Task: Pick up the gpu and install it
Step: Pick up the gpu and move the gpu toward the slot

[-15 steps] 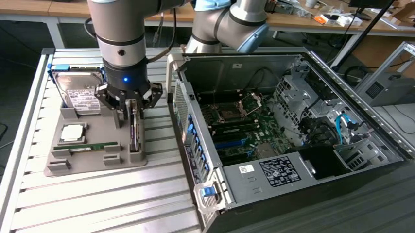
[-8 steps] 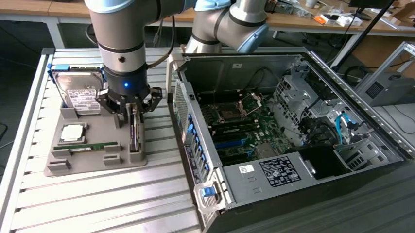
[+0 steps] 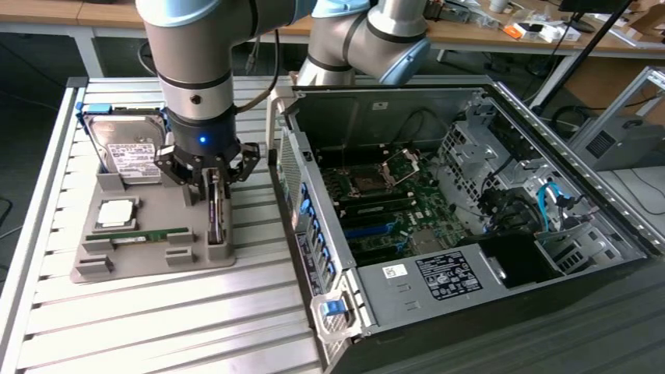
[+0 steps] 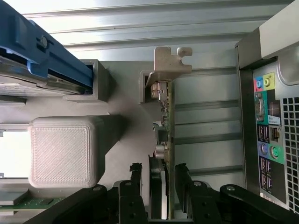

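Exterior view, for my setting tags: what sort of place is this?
Probably a robotics lab or workshop set up for PC assembly: an open computer tower on a slatted aluminium table, a grey parts fixture holding a hard drive, and cluttered workbenches behind.

Your exterior view looks down from high and well back over the table [image 3: 156,327] and the open computer case [image 3: 395,117]. Your wrist view looks straight down from close above, just beside that case; both views share its rear panel [image 4: 266,140], the grey tray [image 3: 146,269] and the gpu [image 4: 163,133].
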{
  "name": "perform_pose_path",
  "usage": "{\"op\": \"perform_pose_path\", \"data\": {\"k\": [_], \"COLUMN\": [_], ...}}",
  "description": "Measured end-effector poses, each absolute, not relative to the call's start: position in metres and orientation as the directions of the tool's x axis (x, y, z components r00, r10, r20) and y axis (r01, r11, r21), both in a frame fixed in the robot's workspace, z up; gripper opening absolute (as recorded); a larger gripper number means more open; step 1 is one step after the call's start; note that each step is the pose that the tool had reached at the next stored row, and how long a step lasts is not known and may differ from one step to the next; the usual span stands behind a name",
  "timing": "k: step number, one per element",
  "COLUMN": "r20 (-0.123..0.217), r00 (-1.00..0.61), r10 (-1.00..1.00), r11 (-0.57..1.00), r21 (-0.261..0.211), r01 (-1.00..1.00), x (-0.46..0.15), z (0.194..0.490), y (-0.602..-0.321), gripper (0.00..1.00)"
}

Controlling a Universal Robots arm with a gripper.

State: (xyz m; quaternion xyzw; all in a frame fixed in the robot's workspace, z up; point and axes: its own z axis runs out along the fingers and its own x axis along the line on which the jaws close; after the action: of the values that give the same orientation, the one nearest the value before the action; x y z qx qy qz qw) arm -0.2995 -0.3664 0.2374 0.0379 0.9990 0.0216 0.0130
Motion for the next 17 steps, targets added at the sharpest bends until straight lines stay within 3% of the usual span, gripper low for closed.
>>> {"op": "perform_pose_path", "data": {"k": [3,4,6,17], "r20": [-0.025,-0.025,-0.024,-0.024], "r00": [-0.997,-0.997,-0.997,-0.997], "r10": [0.076,0.076,0.076,0.076], "r11": [0.996,0.996,0.996,0.996], "r21": [0.044,0.044,0.044,0.044], "r01": [0.075,0.075,0.075,0.075], "x": [-0.2995,-0.2995,-0.2995,-0.2995], "z": [0.2373,0.2373,0.2373,0.2373], "y": [-0.3664,-0.3664,-0.3664,-0.3664], "gripper": [0.41,0.34,0.3,0.3]}}
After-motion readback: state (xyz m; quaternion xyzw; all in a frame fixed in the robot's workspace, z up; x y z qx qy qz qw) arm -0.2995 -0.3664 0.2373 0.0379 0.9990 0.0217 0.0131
